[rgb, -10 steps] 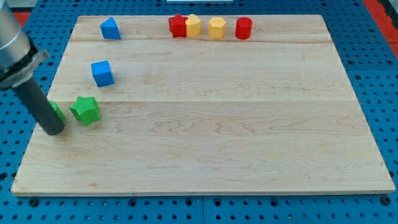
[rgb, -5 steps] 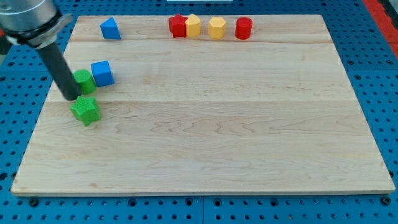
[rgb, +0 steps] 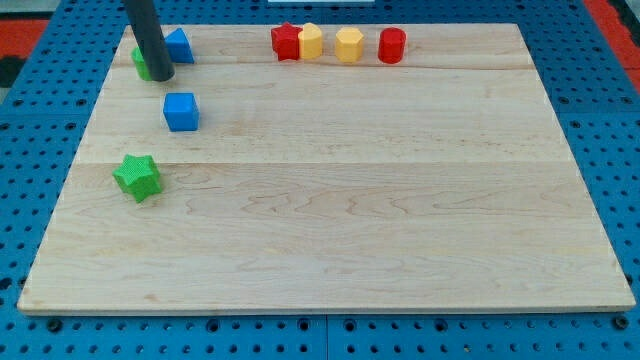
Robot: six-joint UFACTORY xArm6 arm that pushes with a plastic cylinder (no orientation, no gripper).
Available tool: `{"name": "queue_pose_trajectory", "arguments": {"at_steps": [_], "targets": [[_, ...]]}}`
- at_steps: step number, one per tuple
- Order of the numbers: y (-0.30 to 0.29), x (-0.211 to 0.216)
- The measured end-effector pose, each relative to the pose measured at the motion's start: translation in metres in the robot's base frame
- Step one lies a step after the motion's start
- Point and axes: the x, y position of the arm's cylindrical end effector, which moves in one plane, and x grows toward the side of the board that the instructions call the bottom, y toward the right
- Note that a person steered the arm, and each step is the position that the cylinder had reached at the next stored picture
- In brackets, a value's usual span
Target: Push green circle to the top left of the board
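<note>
My tip (rgb: 161, 76) has carried the green circular block (rgb: 141, 62) from mid-left to the wooden counter's (rgb: 350, 200) top-left corner; no claw is fitted, so its state does not apply; task nearly complete

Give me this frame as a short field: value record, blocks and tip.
board: wooden board on a blue pegboard
my tip: near the top left, against the green circle
green circle: top left, mostly hidden behind the rod
blue blocks: one just right of the rod, blue cube below it
green star: left side, alone
top row: red star, yellow block, second yellow block, red block
</note>
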Motion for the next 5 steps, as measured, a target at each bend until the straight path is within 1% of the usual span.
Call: {"name": "queue_pose_trajectory", "arguments": {"at_steps": [2, 3, 4, 5], "targets": [[0.002, 0.016], [0.020, 0.001], [0.098, -0.033], [0.104, -0.075]]}}
